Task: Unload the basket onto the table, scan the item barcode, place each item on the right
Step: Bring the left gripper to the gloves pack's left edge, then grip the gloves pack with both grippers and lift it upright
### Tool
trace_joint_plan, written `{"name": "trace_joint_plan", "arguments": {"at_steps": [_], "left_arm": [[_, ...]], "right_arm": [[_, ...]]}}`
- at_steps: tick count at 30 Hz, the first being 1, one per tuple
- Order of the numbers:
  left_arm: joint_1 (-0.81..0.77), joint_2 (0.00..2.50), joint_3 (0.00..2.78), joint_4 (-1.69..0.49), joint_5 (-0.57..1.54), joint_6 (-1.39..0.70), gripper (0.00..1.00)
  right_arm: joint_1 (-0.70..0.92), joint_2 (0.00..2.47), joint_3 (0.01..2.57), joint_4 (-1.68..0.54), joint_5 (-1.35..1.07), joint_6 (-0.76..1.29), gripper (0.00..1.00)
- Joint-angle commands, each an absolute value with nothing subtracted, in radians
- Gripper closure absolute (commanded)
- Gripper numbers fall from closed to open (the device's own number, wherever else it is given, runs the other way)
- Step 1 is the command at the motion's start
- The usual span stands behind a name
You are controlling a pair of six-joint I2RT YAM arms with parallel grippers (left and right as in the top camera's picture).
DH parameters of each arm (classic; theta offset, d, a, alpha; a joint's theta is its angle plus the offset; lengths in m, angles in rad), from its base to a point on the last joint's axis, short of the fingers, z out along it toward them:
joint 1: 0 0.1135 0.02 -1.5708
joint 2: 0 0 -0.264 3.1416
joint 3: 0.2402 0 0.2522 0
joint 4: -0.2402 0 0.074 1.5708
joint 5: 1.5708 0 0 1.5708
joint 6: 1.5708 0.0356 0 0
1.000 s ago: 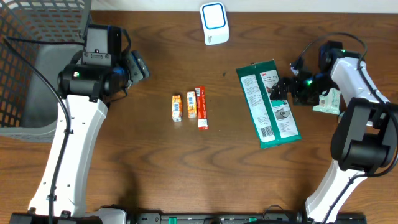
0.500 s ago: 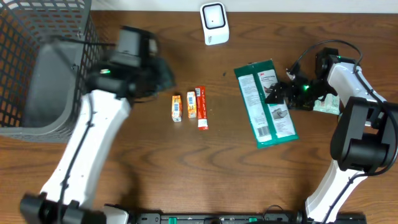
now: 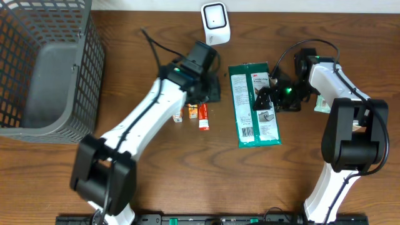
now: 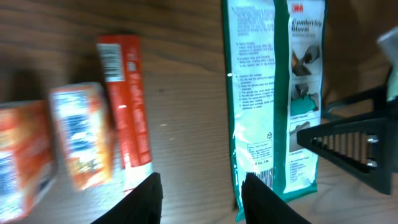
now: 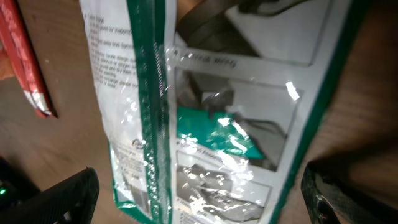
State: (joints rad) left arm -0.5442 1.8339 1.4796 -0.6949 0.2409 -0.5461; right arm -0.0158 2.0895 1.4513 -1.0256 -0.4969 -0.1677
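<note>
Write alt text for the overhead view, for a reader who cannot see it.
Over a wooden table, the robot's right gripper hangs above a green packet and its left gripper beside three small boxes. A white scanner stands at the far edge and a grey wire basket at the left.

My scan item, a flat glossy green-and-white packet (image 3: 249, 94), lying printed side up, barcode (image 3: 248, 132) near its lower left corner, white scanner (image 3: 214, 23) apart beyond its top edge
</note>
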Motion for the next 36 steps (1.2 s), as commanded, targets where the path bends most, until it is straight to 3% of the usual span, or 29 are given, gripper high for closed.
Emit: {"name": "trace_joint_plan", "arguments": {"at_steps": [1, 12, 17, 20, 25, 36], "left_arm": [[-0.564, 1.875, 1.472, -0.671, 0.239, -0.544, 0.57], [-0.605, 1.99, 1.472, -0.603, 0.239, -0.544, 0.58], [-0.612, 2.042, 1.472, -0.577, 0.239, -0.543, 0.74], [-0.616, 2.075, 1.472, -0.564, 0.239, -0.544, 0.77], [-0.627, 2.126, 1.472, -0.558, 0.239, -0.532, 0.79], [-0.654, 2.151, 1.472, -0.55, 0.239, -0.529, 0.78]], "right_arm": [[-0.038, 2.069, 1.446, -1.007, -0.479, -0.149, 0.01], [-0.112, 2.069, 1.395, -0.901, -0.589, -0.15, 0.01], [-0.111, 2.069, 1.322, -0.787, -0.682, -0.15, 0.01], [-0.11, 2.069, 1.29, -0.741, -0.687, -0.15, 0.05], [-0.11, 2.069, 1.267, -0.714, -0.69, -0.149, 0.26], [-0.107, 2.069, 1.25, -0.743, -0.691, -0.127, 0.3]]}}
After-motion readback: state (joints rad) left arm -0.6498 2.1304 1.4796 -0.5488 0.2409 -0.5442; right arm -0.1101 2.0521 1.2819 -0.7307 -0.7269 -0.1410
